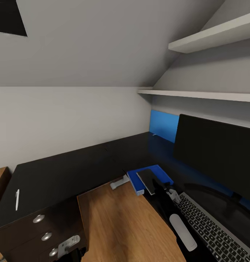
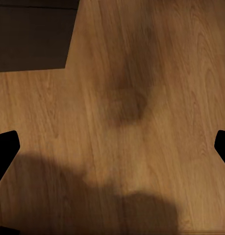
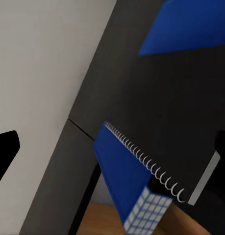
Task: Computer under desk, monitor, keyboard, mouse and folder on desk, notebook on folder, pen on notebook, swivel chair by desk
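1. The desk [image 1: 67, 171] is big and bent like an L. Its top is smooth, shiny and black, and it runs along the white wall.
2. The folder [image 1: 134, 179] lies flat on the desk top, at the desk's inner corner edge. It is bright blue, with white page edges on one side.
3. The notebook [image 1: 148, 180] lies flat on top of the folder. Its cover is dark grey, and a thin wire spiral runs down one long edge.
4. The pen [image 1: 17, 199] is a small white stick. It lies on the desk top far from the folder, near the desk's other end, above the drawers.
5. The drawers [image 1: 45, 234] are dark, with round silver knobs.
6. The monitor [image 1: 216, 154] stands on the desk, past the folder. Its screen is wide, flat and black.
7. The keyboard [image 1: 212, 229] lies in front of the monitor. It has a grey frame and lots of small black keys.
8. A blue back panel [image 1: 163, 125] stands at the back of the desk, beside the monitor.
9. Two flat white shelves [image 1: 208, 36] hang on the wall above the monitor.
10. The floor [image 1: 121, 225] beside the desk is warm brown wood with long grain lines.
11. The right gripper [image 3: 112, 152] hovers over the notebook, fingers wide apart and holding nothing.
12. The left gripper [image 2: 112, 147] points down at the wood floor, fingers also wide apart and empty.
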Controlling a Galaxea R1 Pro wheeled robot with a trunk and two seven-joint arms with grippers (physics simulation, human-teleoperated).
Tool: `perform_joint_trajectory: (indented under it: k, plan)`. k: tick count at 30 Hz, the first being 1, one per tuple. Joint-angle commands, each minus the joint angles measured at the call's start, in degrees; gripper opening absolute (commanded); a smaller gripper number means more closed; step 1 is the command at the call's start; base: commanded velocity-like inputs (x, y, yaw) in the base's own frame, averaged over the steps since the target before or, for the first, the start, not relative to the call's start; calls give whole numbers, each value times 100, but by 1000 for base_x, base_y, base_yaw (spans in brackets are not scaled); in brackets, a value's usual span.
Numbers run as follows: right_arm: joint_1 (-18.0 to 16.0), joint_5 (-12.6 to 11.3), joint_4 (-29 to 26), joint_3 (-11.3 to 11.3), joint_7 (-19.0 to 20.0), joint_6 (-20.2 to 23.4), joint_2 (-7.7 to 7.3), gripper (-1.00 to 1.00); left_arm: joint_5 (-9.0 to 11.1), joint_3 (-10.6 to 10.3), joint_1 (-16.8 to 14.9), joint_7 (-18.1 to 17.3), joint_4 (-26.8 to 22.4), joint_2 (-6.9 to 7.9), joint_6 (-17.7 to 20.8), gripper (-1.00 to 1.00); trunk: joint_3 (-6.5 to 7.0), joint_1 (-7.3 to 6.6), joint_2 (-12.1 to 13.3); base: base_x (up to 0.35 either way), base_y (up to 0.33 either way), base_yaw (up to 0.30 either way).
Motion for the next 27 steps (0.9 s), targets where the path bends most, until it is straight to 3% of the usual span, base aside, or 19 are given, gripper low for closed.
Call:
perform_joint_trajectory:
  k: [1, 23, 27]
  plan:
    - [-4, -60, 3, 20, 13, -40, -5, 100, 61, 12, -3, 20, -8, -5, 35, 100, 12, -23, 38, -8, 0, 0]
    - [-4, -16, -23, 113, 12, -33, 15, 100, 59, 21, -3, 26, 109, -5, 33, 100, 407, -506, 920, 0, 0, 0]
    - [-4, -9, -23, 327, 6, -32, 33, 100, 59, 18, -3, 37, 136, -8, 33, 100, 479, -594, 1081, 0, 0, 0]
